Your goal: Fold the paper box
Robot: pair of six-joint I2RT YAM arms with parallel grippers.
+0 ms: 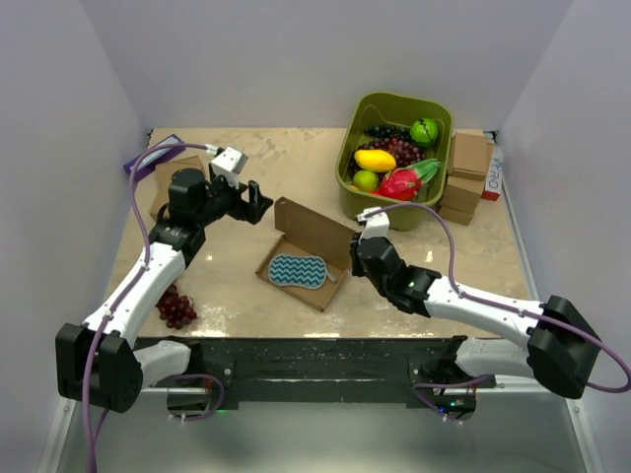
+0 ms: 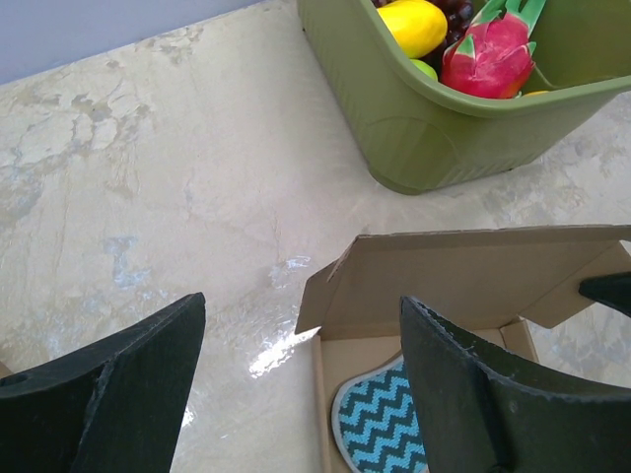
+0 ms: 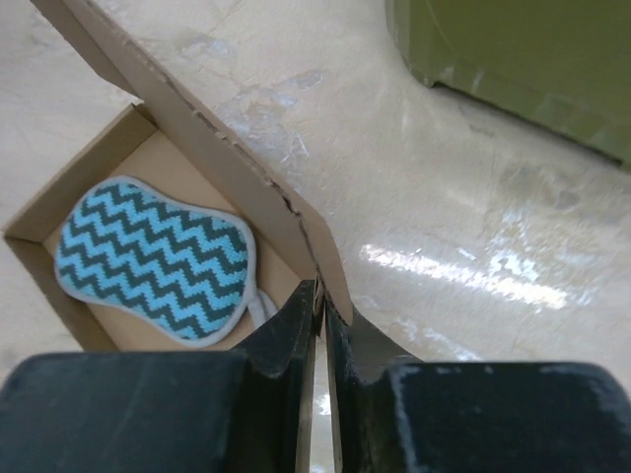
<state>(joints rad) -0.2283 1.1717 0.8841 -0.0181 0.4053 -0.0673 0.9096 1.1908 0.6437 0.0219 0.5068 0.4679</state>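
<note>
Top view, box: the paper box (image 1: 314, 229) sits mid-table, lid half raised, near the green bin (image 1: 345, 168).
Left wrist, gripper: my left gripper (image 2: 304, 307) hangs wide open beside the lid's corner, holding nothing.
Right wrist, grip: my right gripper (image 3: 320, 301) pinches the lid's edge.
Right wrist, risk: held at 1 corner, I judge the thin card may slip, twist or tear there.
</note>
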